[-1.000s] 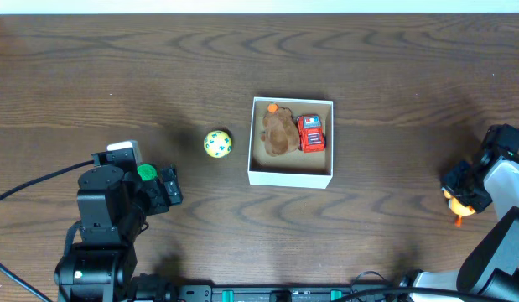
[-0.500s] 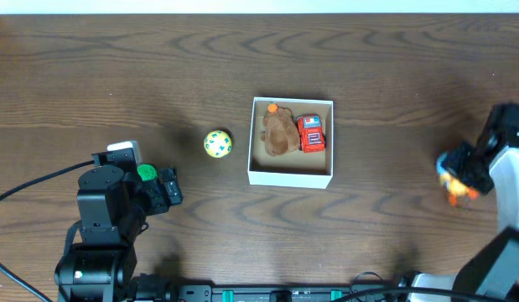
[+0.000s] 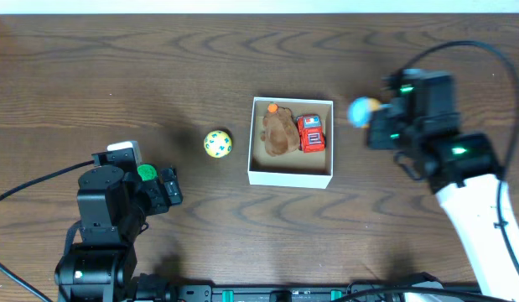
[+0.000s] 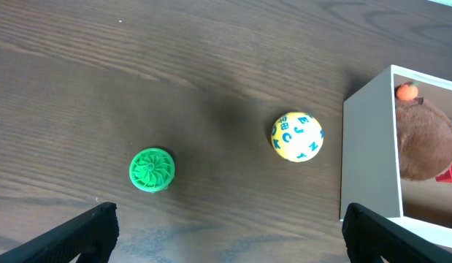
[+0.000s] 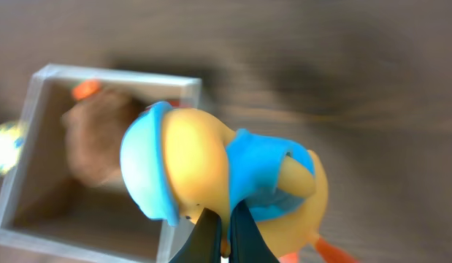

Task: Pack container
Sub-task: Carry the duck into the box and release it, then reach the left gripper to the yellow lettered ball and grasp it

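Observation:
The container [image 3: 290,177] is a white-walled square box with a tan inside, at the table's middle. A brown plush toy [image 3: 278,132] and a red toy car [image 3: 311,133] lie in it. My right gripper [image 3: 370,122] is shut on a yellow and blue duck toy [image 5: 211,168] and holds it in the air just right of the container [image 5: 36,139]. The duck shows as a blurred blue and yellow blob in the overhead view [image 3: 361,110]. My left gripper [image 4: 226,241] is open and empty over bare table, left of the container [image 4: 368,157].
A yellow ball with blue letters [image 3: 217,143] lies left of the container; it also shows in the left wrist view [image 4: 296,136]. A green round toy [image 4: 152,169] lies further left, by my left arm [image 3: 147,173]. The left arm's cable [image 3: 33,186] runs off the left edge.
My right arm has swung from the far right edge up and left with the duck toy, and is now just right of the container. The left arm has not moved.

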